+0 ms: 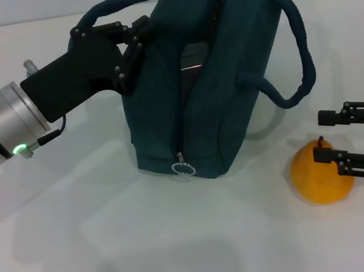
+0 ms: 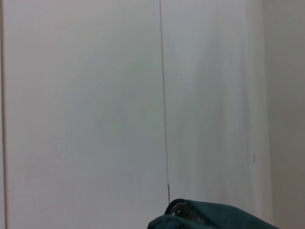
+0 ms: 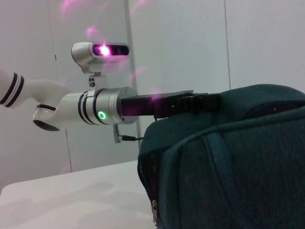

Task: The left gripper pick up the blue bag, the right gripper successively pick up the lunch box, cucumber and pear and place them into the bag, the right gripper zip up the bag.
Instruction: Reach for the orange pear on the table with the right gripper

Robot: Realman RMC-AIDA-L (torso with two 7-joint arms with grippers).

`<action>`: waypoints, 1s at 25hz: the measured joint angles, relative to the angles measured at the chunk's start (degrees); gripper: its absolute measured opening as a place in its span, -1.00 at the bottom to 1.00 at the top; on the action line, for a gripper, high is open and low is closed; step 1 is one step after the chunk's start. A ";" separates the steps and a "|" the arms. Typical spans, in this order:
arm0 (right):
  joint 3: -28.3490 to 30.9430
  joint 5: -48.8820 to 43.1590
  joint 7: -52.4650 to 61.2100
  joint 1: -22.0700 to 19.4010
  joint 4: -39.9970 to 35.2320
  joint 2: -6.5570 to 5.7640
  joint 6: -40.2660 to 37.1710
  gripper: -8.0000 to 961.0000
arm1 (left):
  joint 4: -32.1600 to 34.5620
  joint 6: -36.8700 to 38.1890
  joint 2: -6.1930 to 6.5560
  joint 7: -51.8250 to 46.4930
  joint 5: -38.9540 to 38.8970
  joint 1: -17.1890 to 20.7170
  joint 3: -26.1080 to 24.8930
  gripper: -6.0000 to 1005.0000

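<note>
The blue bag (image 1: 196,98) stands upright in the middle of the white table, its top open. My left gripper (image 1: 138,36) is shut on the bag's left top edge by a handle. A dark glossy thing (image 1: 193,56) shows inside the opening; I cannot tell what it is. The lunch box and cucumber are not in view on the table. The pear (image 1: 317,179) lies to the right of the bag. My right gripper (image 1: 324,139) is open right at the pear, one finger over its top. The bag (image 3: 228,157) and left gripper (image 3: 190,102) also show in the right wrist view.
The zipper's metal ring pull (image 1: 183,169) hangs at the bag's near lower end. One loop handle (image 1: 294,53) droops on the bag's right side. The left wrist view shows only a bit of the bag (image 2: 214,217) against a white wall.
</note>
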 joint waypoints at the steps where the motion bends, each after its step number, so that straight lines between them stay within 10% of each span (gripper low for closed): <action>1: -0.14 0.00 0.09 0.17 0.02 0.02 0.11 0.17 | -0.01 0.00 0.00 0.05 0.00 0.00 0.00 -0.85; 25: -0.54 -0.08 -0.07 0.73 1.51 0.18 2.97 -0.28 | 0.00 0.00 -0.15 0.23 -0.27 -0.08 -0.09 -0.82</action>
